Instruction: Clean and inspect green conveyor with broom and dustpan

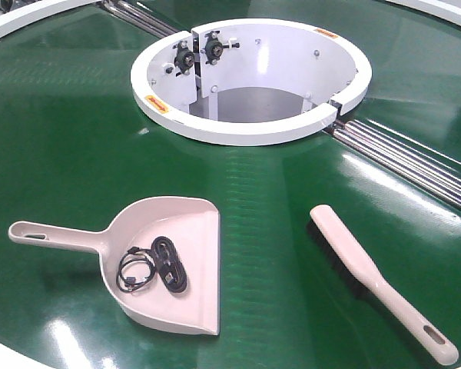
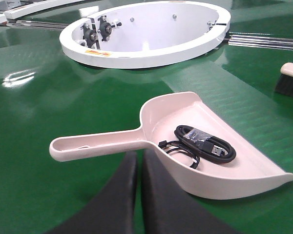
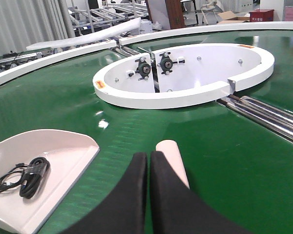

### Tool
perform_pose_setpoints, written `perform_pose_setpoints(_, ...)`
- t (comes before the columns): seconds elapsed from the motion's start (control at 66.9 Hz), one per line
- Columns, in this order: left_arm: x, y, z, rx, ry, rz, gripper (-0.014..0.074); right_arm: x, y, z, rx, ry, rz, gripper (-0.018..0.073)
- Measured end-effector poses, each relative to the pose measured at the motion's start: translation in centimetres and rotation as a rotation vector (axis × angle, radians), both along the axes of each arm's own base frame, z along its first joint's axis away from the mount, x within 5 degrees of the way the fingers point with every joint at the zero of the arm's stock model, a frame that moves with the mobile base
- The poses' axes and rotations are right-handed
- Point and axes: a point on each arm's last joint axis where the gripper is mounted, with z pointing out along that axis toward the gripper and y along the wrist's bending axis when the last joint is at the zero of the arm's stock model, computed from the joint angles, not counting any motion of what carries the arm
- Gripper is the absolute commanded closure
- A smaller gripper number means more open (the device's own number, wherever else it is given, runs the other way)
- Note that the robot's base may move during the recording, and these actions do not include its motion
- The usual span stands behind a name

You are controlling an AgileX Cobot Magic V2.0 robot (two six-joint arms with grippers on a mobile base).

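— Left gripper [image 2: 138, 161] first: how does it stand?
— Its two dark fingers [image 2: 122, 195] are pressed together with only a thin seam between them, holding nothing. They hover well above the green conveyor [image 2: 34, 126], just near of the dustpan [image 2: 185, 141] where its handle joins the pan.
— And the dustpan itself?
— It lies flat on the belt at the near left, handle pointing left, wide lip facing right. A coiled black cable [image 2: 200, 146] rests inside the pan.
— Moving right?
— Beyond it, at the far middle, the white ring-shaped housing [image 1: 250, 127] rises from the belt, with metal rails [image 1: 415, 157] running off to its right.
— The broom?
— The broom [image 1: 380, 280] lies on the belt at the near right, well apart from the dustpan, bristles on its left side, slotted handle end nearest.
— Right gripper?
— The right gripper [image 3: 149, 158] is closed too, fingers together and empty, hovering high and well short of the broom's rounded far tip.
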Motion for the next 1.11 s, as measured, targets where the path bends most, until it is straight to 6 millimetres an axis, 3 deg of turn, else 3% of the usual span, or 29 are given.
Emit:
perform_pose_setpoints(0.508,0.0,0.0,0.0,0.0,-0.001,0.0,0.0604,0.0,0.0,0.0,0.004,0.001,0.001,0.0568)
perform_pose_setpoints(0.688,-0.3,0.3,-1.5,0.0,0.004,0.031,0.0604,0.0,0.0,0.0,0.004,0.001,0.001,0.0568)
perform_pose_setpoints(0.852,-0.3,1.2,-2.7,-0.045,-0.088,0.187,0.0604,0.0,0.0,0.0,0.004,0.001,0.001,0.0568)
perform_pose_setpoints(1.016,-0.4,1.9,-5.1,-0.103,-0.171,0.307,0.0604,0.0,0.0,0.0,0.004,0.0,0.001,0.0568)
perform_pose_setpoints(1.106,-0.5,2.0,-4.9,-0.157,-0.225,0.317,0.0604,0.0,0.0,0.0,0.004,0.0,0.001,0.0568)
